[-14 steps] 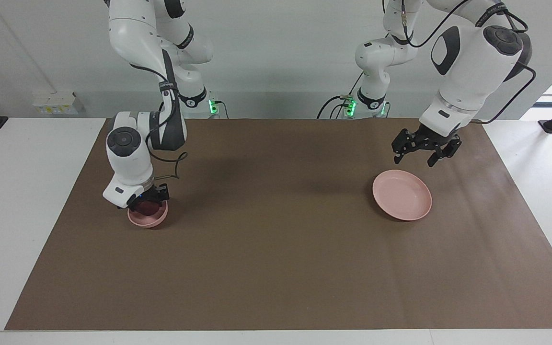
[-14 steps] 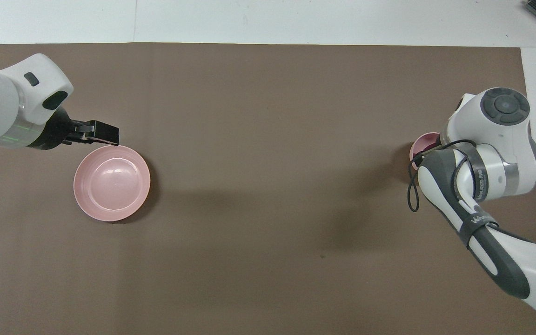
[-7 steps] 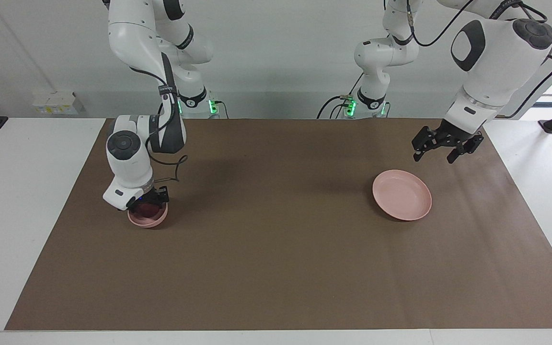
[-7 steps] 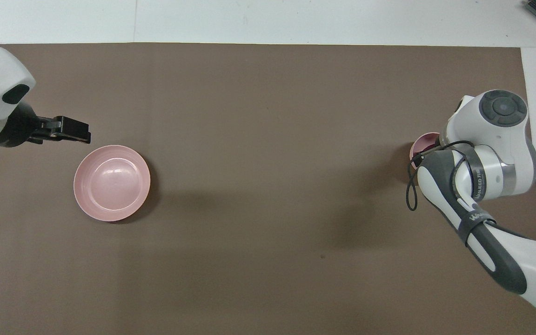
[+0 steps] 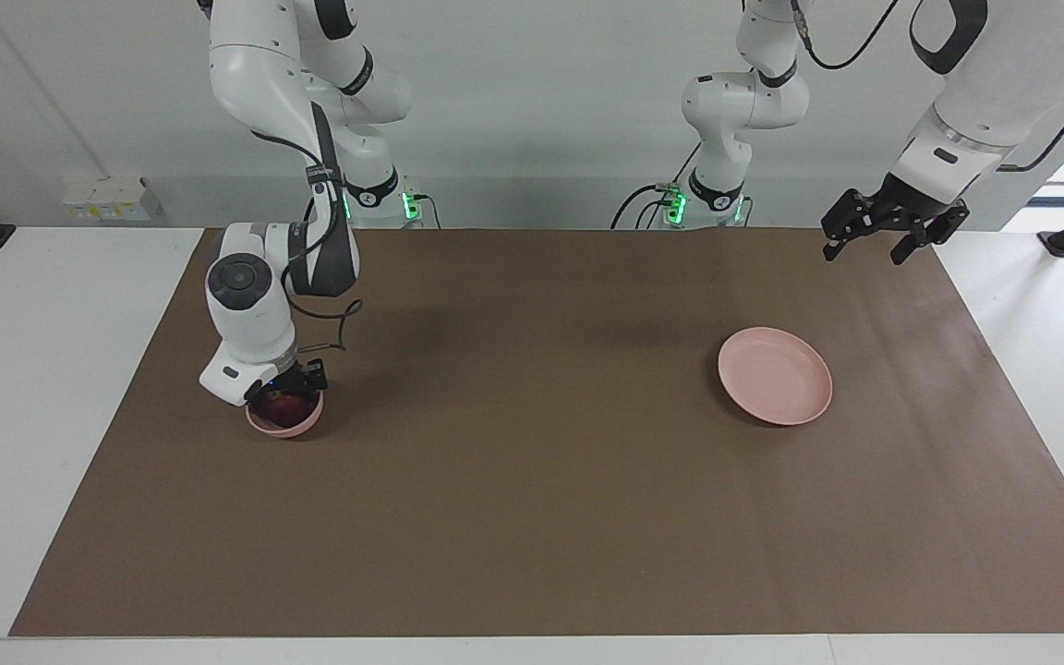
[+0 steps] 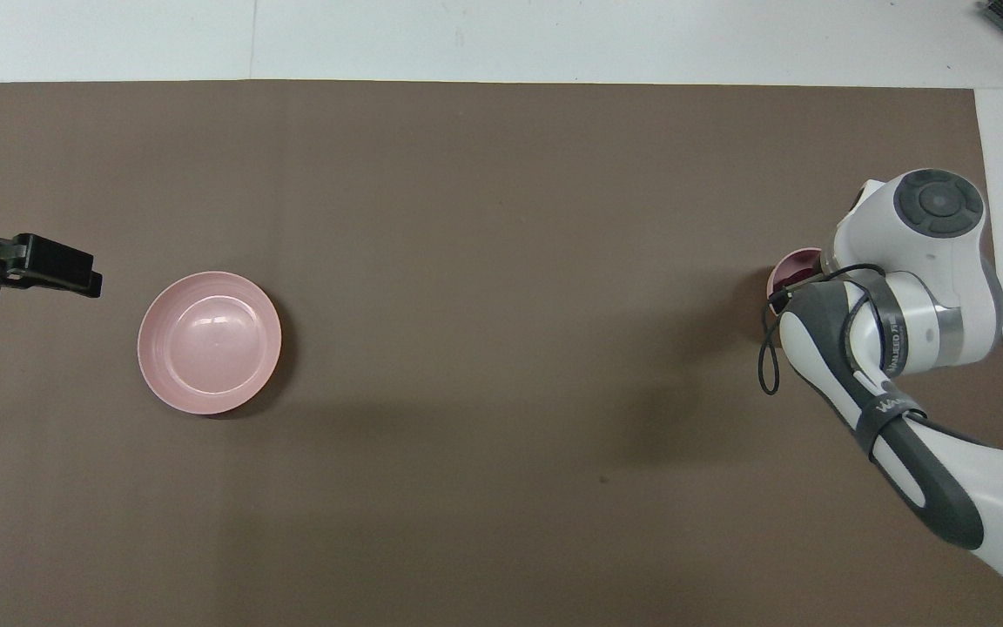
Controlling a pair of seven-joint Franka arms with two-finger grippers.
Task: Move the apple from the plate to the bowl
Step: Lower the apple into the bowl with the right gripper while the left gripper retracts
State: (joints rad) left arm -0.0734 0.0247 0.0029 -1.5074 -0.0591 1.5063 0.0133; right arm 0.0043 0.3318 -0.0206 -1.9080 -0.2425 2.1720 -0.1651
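Right hand (image 5: 287,386) sits low over the bowl (image 5: 284,416), its fingers spread apart around the apple (image 5: 284,404) without clamping it. That apple is small, round and dark red with a paler patch on top; it rests inside the small pale pink bowl and, being round, shows no long axis; I cannot tell which way its stem points. The bowl stands on the brown surface (image 5: 532,480) toward the right arm's end. Well apart, toward the left arm's end, lies the pale pink plate (image 5: 775,376), bare. Left hand (image 5: 883,231) is drawing back, raised over the surface's edge, fingers apart.
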